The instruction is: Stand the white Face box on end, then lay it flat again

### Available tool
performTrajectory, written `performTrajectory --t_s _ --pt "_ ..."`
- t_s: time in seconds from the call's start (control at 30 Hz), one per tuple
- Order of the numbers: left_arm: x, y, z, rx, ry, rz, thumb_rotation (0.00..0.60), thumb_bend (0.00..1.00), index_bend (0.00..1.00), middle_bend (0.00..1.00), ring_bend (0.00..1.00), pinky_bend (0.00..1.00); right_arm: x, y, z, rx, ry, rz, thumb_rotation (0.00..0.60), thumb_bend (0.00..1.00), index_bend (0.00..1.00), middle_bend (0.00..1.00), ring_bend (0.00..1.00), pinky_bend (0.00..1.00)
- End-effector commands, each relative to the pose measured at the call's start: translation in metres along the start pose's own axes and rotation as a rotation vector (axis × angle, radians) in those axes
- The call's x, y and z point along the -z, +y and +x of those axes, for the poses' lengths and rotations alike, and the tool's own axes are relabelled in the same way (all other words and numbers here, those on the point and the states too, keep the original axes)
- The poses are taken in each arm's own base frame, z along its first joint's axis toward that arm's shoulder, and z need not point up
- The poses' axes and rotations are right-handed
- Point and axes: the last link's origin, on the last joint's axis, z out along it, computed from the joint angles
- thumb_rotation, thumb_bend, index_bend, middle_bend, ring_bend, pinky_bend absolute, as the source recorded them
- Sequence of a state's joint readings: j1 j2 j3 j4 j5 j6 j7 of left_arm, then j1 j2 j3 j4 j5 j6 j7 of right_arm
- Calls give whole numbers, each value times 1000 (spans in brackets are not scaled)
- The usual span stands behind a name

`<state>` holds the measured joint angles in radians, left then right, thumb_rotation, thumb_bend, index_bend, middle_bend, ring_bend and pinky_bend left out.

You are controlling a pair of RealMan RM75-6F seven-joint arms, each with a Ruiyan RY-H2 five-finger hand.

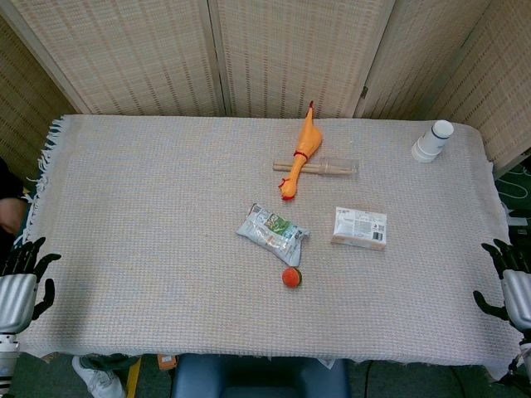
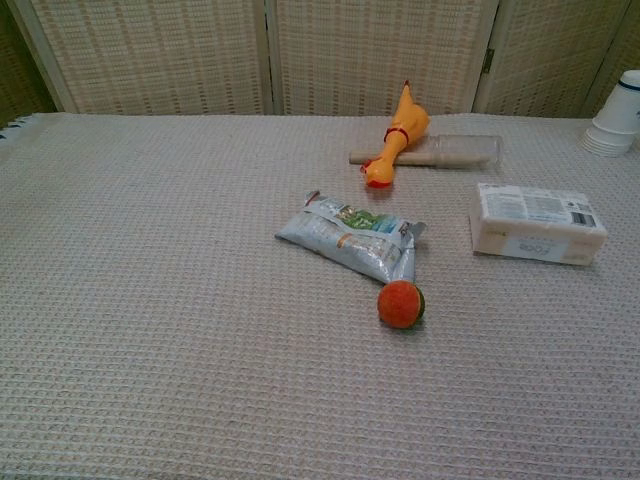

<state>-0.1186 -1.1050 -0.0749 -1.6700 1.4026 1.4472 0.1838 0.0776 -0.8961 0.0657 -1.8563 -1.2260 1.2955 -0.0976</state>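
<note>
White Face box lies flat on the woven tablecloth, right of centre, untouched and well apart from both hands. Just left of it sits a crumpled foil snack packet, with an orange ball near that packet's front corner. Behind them a yellow rubber chicken lies across a clear tube of wooden sticks. Stacked paper cups stand at the far right corner. Left hand and right hand hover at the table's side edges (head view only), fingers spread, holding nothing.
</note>
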Motion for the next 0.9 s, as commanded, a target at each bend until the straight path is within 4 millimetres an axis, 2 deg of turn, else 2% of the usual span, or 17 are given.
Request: performTrajectory --t_s 0.03,0.27,0.47,0.57,0.7,0.9 --pt "1 -1 1 3 1 5 600 622 273 0 0 83 0 0 0 2 1 -3 600 302 112 30 52 0" --pt "3 3 4 15 6 -5 600 622 274 0 0 82 -1 -2 -1 12 14 11 600 302 116 27 52 0" --pt "4 -1 7 40 4 7 600 622 273 0 0 83 -12 -23 -6 -14 -10 78 600 302 99 26 52 0" --pt "4 -2 9 57 10 3 600 622 273 0 0 83 -30 -49 -3 0 -37 143 600 302 87 25 52 0" --pt "5 -3 12 74 12 -3 600 622 273 0 0 83 -65 -110 -1 9 -51 280 600 302 29 25 33 0" --pt "7 -4 14 88 12 -5 600 622 274 0 0 83 -108 -194 -18 72 -144 393 600 302 0 18 0 0"
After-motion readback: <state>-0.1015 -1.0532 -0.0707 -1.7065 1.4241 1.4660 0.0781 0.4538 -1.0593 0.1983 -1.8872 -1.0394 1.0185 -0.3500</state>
